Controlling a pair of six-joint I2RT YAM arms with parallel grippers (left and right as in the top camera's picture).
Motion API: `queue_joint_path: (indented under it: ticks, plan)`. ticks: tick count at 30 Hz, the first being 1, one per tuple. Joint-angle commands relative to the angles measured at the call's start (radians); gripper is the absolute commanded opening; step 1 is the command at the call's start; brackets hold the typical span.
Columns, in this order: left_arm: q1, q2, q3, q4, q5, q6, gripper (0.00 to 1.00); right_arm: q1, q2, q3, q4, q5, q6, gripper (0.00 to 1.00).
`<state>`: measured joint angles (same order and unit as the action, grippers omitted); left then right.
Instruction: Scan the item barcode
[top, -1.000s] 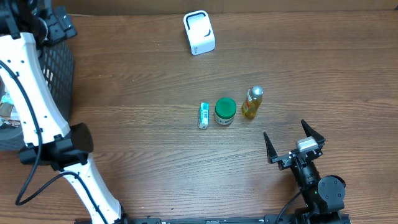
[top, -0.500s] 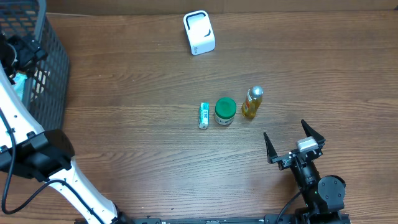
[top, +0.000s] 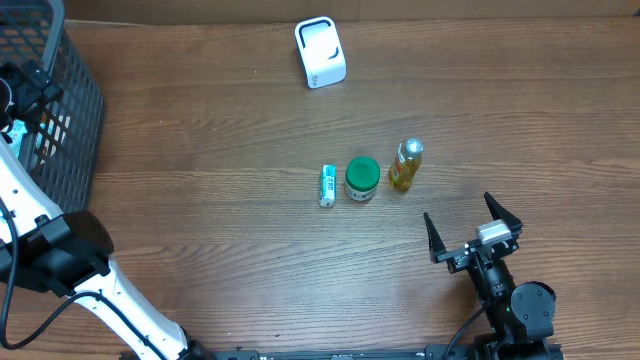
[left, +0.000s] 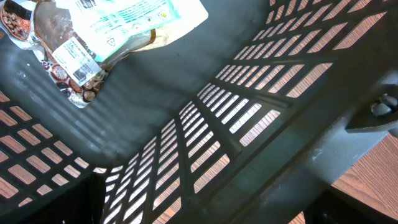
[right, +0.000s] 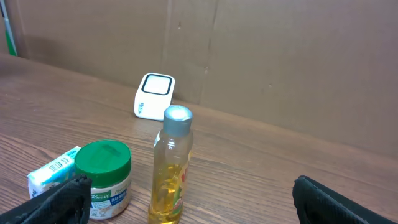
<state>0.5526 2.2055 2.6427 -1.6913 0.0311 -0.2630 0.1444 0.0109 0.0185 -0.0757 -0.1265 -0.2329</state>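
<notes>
Soft light; sharp views with some shadows.

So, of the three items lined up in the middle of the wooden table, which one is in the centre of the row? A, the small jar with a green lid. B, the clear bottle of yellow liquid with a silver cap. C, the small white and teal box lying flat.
A: in the overhead view the small jar with a green lid stands between the white and teal box and the bottle of yellow liquid.
</notes>
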Motion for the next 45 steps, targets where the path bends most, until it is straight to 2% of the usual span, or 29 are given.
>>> queue_joint_path:
  ticks: [1, 18, 24, 31, 45]
  plan:
    - [0.012, -0.036, -0.009, 0.002, -0.023, -0.026, 1.00, 0.002, -0.008, -0.011, 0.003, -0.002, 0.000, 1.00]
    - [0.010, -0.034, -0.010, 0.002, 0.026, -0.024, 1.00, 0.002, -0.008, -0.011, 0.003, -0.002, 0.000, 1.00]
    - [0.010, -0.034, -0.010, 0.002, 0.052, 0.024, 1.00, 0.002, -0.008, -0.011, 0.003, -0.002, 0.000, 1.00]
    - [0.009, -0.034, -0.023, 0.002, 0.052, 0.024, 1.00, 0.002, -0.008, -0.011, 0.003, -0.002, 0.000, 1.00]
    - [0.008, -0.034, -0.209, 0.083, 0.067, 0.024, 1.00, 0.002, -0.008, -0.011, 0.003, -0.002, 0.000, 1.00]
